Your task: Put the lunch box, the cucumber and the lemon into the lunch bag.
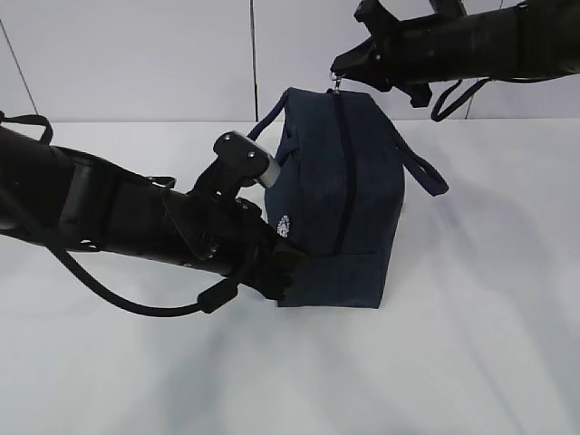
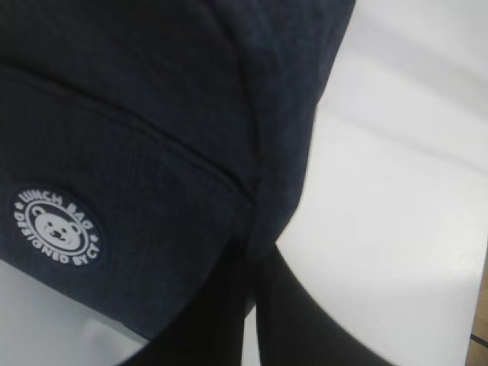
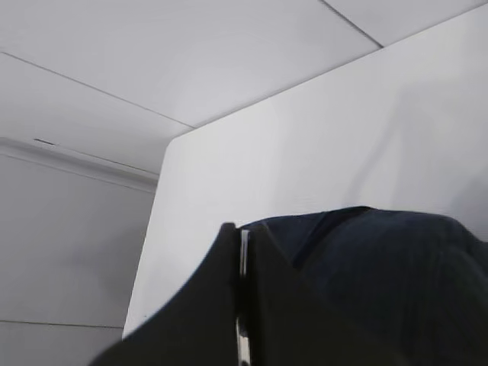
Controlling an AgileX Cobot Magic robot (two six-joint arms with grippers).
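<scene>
Exterior view — boxy navy lunch bag (image 1: 340,204), zipped shut, upright.

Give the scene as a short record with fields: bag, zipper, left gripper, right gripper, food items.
bag: navy lunch bag standing on white table
zipper: looks closed along the top
left gripper: shut on the bag's lower corner fabric
right gripper: shut on the metal zipper pull at the far end
food items: none visible
</scene>
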